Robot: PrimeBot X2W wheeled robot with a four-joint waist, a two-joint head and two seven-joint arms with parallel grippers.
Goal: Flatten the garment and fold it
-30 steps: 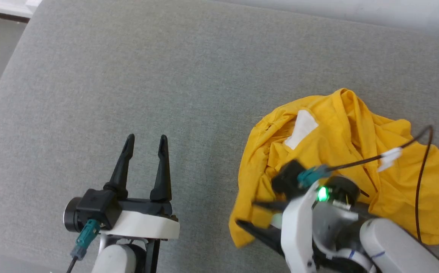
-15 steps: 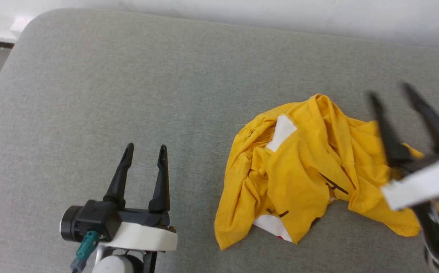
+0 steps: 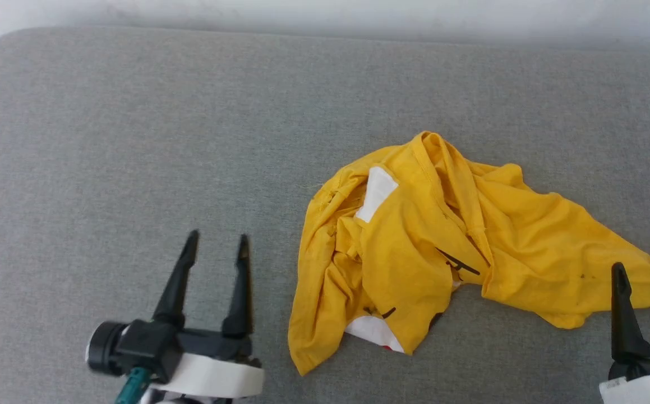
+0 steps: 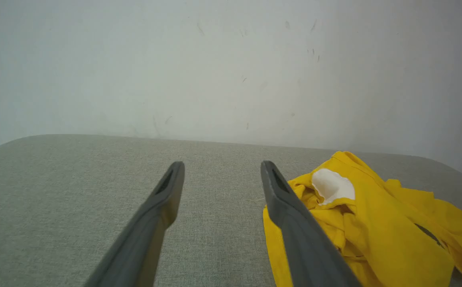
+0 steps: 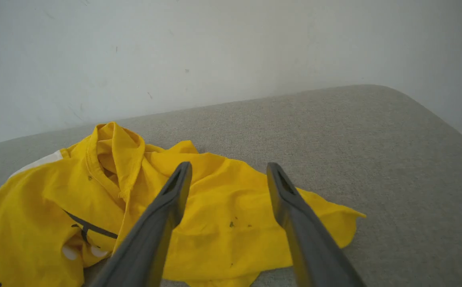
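Note:
The garment (image 3: 414,247), a bright yellow T-shirt, lies crumpled right of centre on the grey cushioned surface (image 3: 190,140). White patches and black marks of its print show among the folds. It also appears in the left wrist view (image 4: 366,215) and the right wrist view (image 5: 95,199). My left gripper (image 3: 216,244) is open over bare cushion, to the left of the garment and apart from it. My right gripper (image 3: 641,275) stands open at the lower right, by the garment's right corner. Nothing sits between either gripper's fingers (image 5: 175,191).
A pale wall (image 3: 325,14) runs along the far edge of the cushion. The cushion's rounded corners (image 5: 394,95) fall away at the far left and far right. Bare cushion stretches to the left of and beyond the garment.
My right gripper let go of the garment's near left hem, opened, and moved out to the lower right. The camera has tilted and shifted, so the garment sits further left in the picture. The left gripper shifted and turned a little.

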